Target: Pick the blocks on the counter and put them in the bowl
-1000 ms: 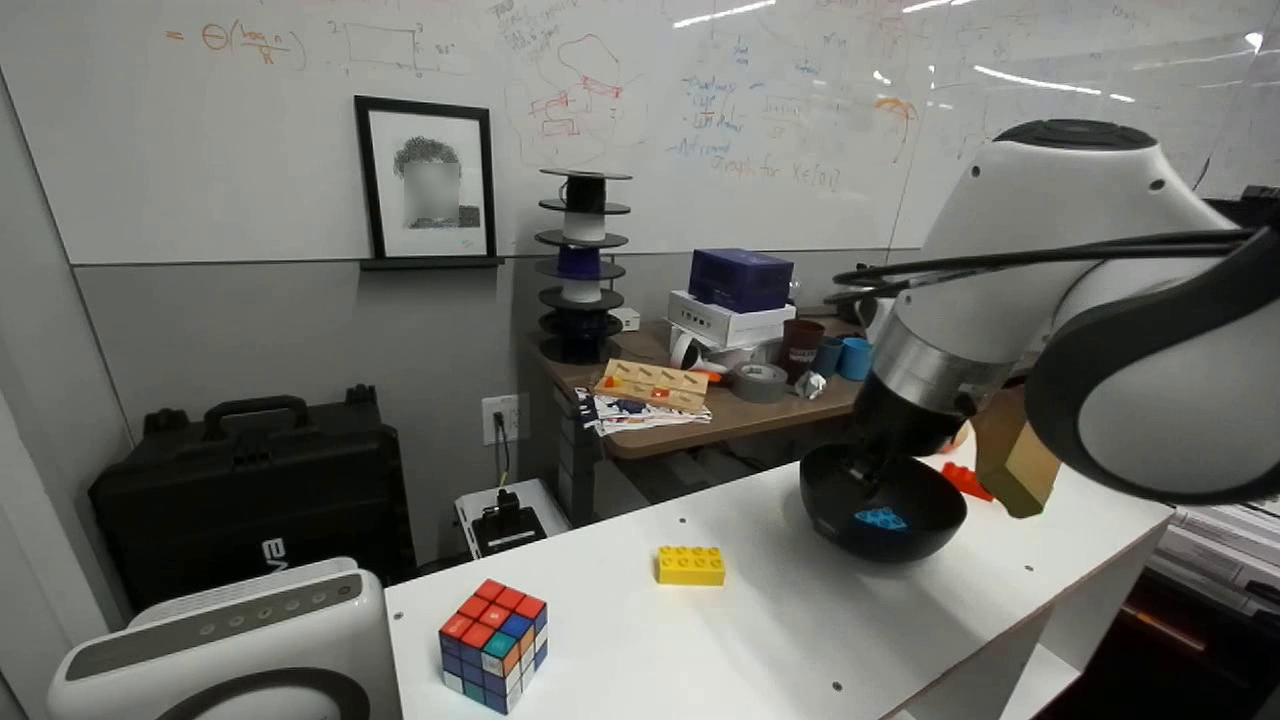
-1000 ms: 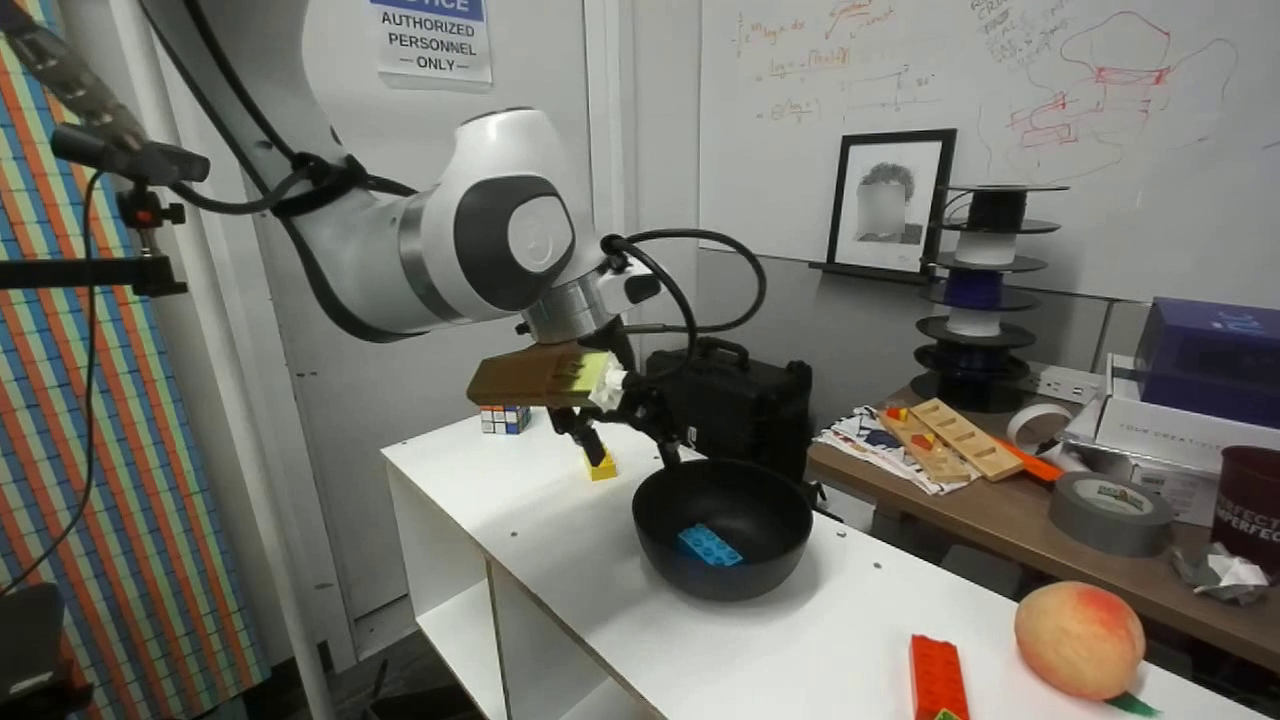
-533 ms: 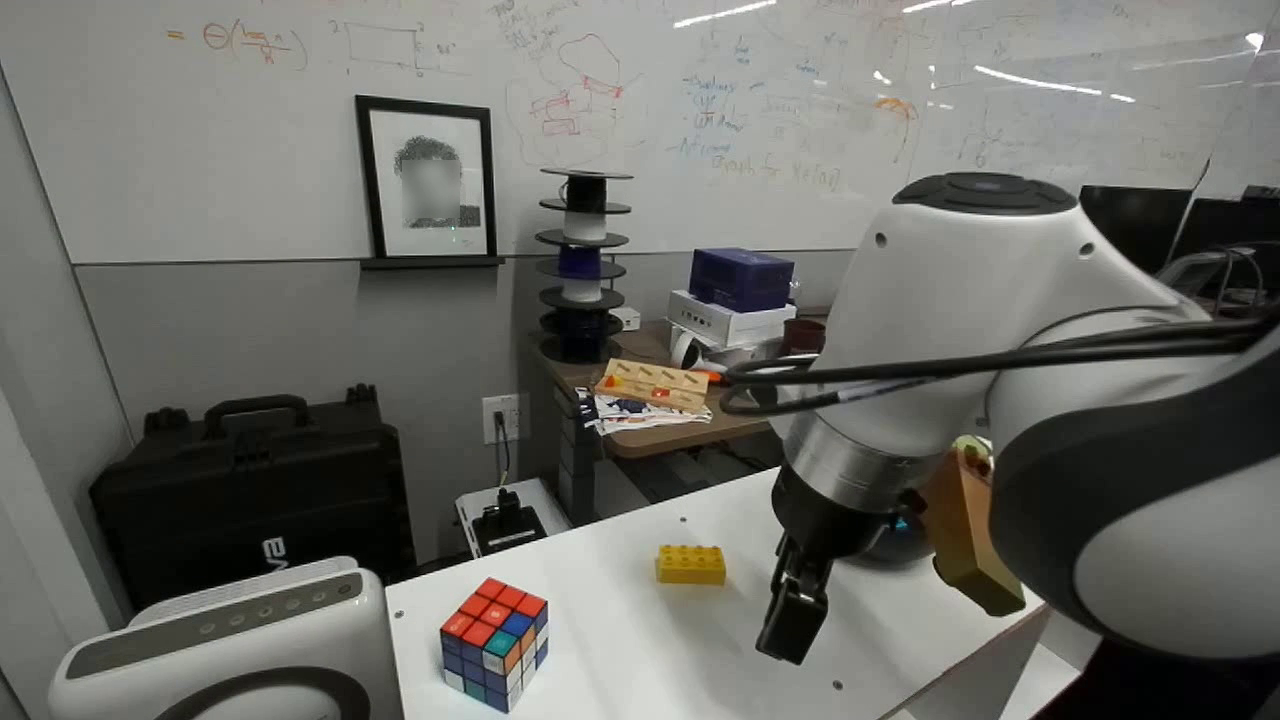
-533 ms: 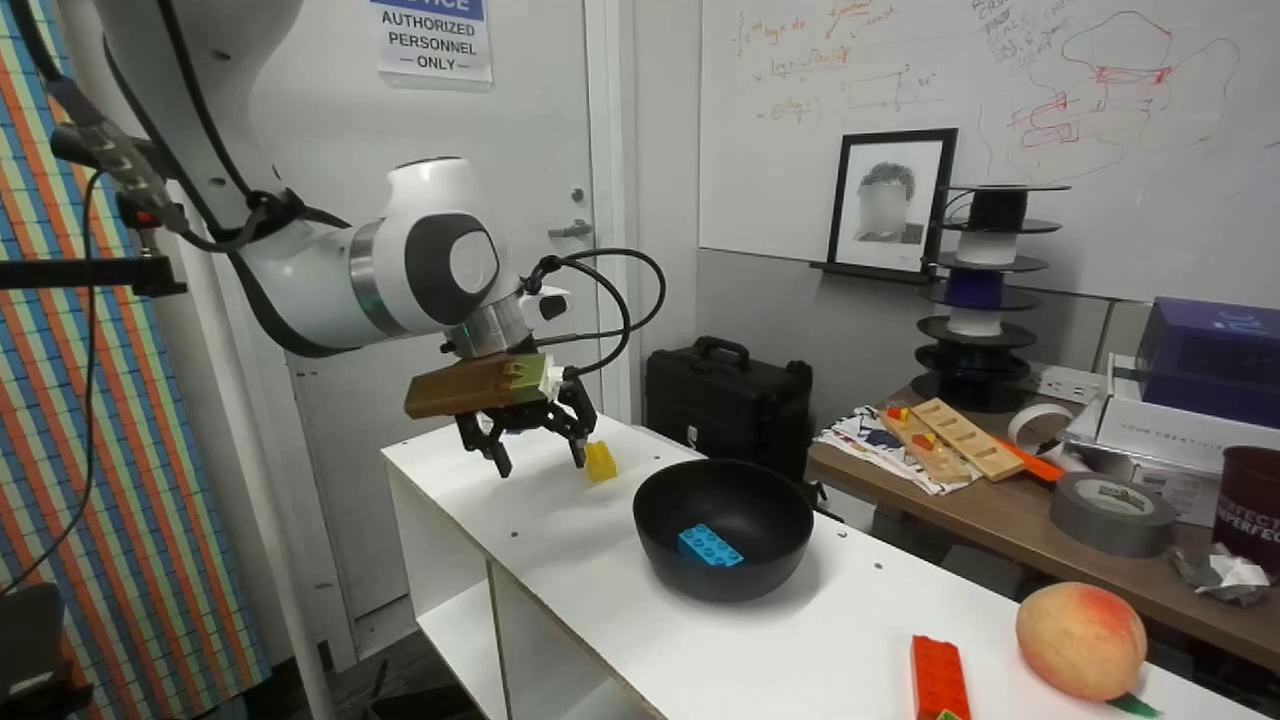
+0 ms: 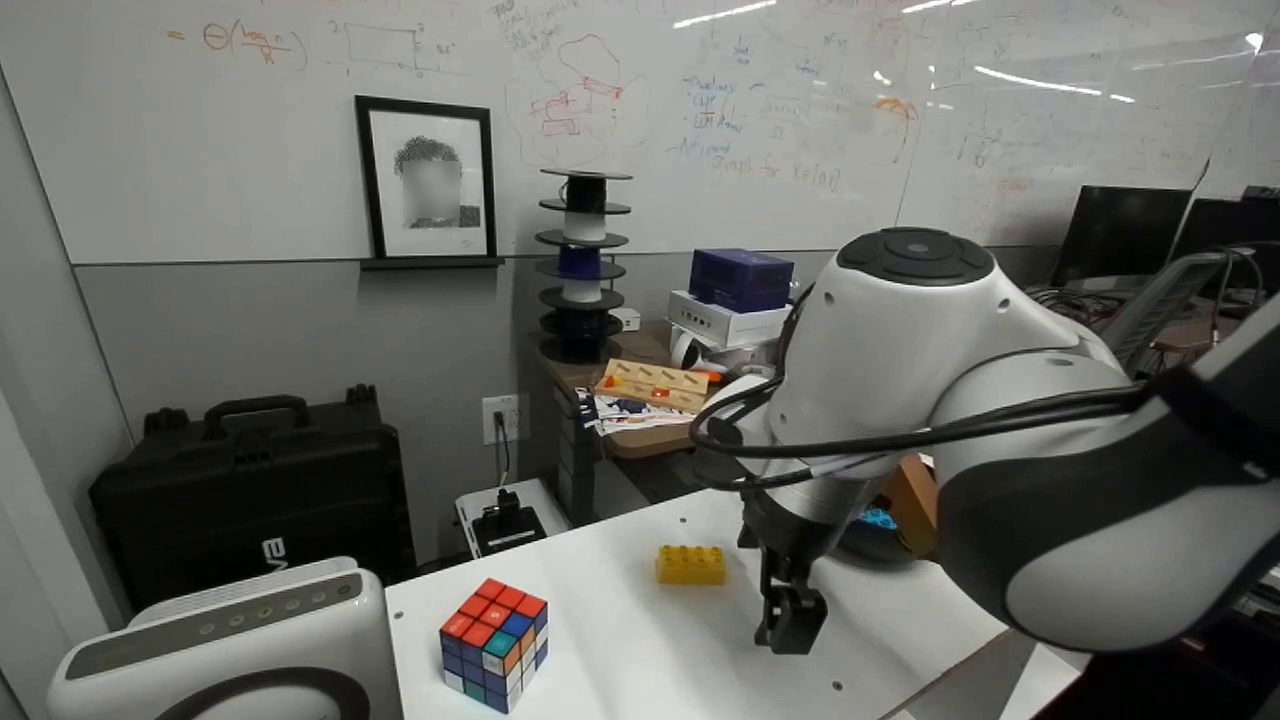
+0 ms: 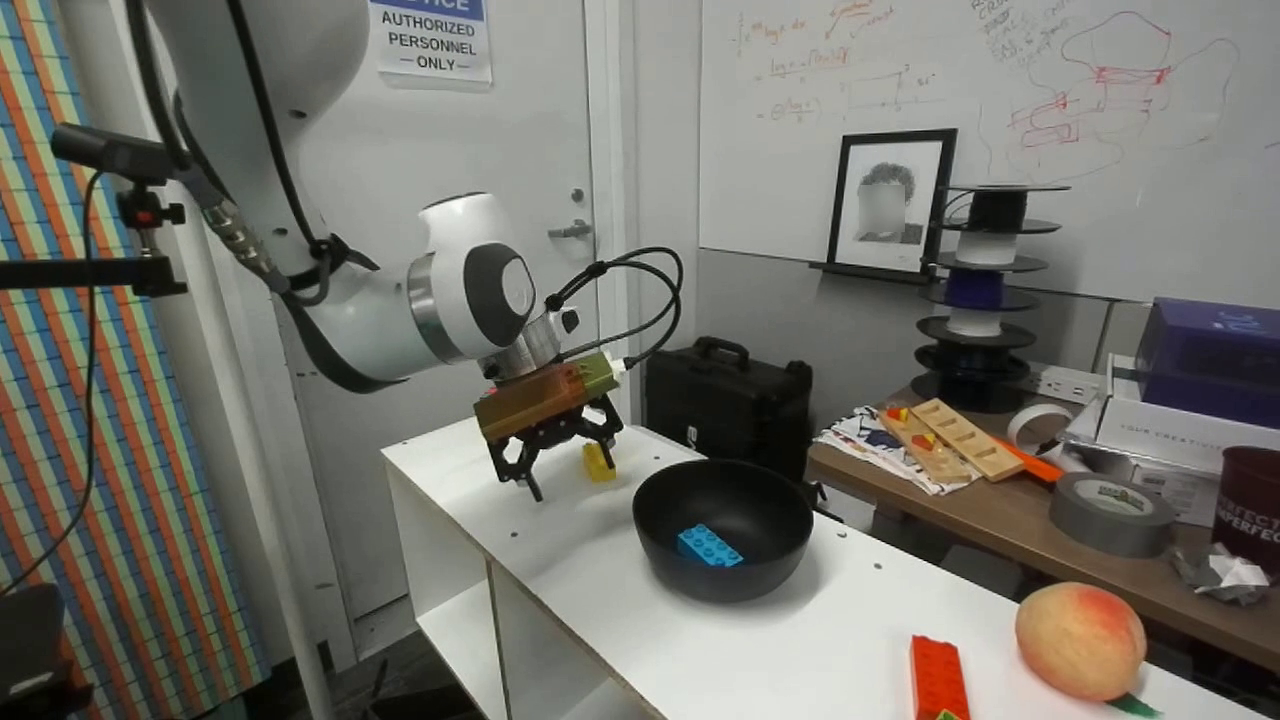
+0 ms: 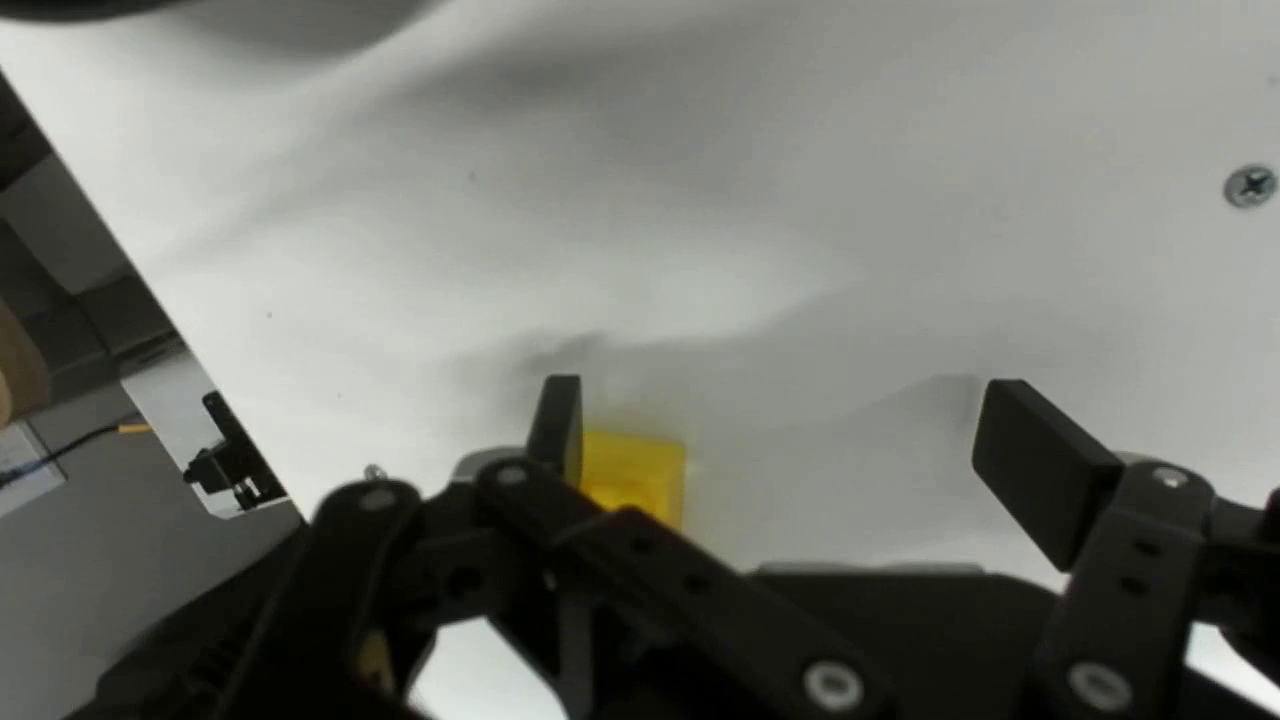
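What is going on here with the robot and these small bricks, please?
A robot arm is at work filling the black bowl; the blue block lies inside it already. The gripper is open, holding nothing, above the white counter near the yellow block, perhaps the next to pick. The red block also lies on the counter, outside the bowl.

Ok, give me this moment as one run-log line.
gripper: open, holding nothing, above counter; blue block: in bowl; yellow block: on counter; red block: on counter; likely next: yellow block
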{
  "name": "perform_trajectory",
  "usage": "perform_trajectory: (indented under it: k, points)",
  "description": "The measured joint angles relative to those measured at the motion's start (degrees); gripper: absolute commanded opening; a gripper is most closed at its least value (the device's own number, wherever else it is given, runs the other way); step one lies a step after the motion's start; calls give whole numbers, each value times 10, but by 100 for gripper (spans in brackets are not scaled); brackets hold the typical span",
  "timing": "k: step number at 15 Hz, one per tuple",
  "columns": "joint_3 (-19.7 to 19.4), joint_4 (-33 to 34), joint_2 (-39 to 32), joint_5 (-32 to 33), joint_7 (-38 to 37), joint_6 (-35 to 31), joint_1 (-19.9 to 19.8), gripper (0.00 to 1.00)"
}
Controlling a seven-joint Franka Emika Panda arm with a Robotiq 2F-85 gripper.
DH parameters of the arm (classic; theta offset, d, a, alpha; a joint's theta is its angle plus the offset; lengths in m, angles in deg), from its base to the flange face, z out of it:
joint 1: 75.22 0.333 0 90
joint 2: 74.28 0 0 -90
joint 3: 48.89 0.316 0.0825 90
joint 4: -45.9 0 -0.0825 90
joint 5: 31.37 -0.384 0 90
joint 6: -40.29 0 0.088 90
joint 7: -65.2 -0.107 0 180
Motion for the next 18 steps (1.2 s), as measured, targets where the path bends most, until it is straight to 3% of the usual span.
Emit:
perform_trajectory:
  k: [8, 18]
  points:
    - [-8, 32, -13, 145, 32, -60, -1, 100]
    - [-45, 80, -55, 139, 9, -92, -5, 100]
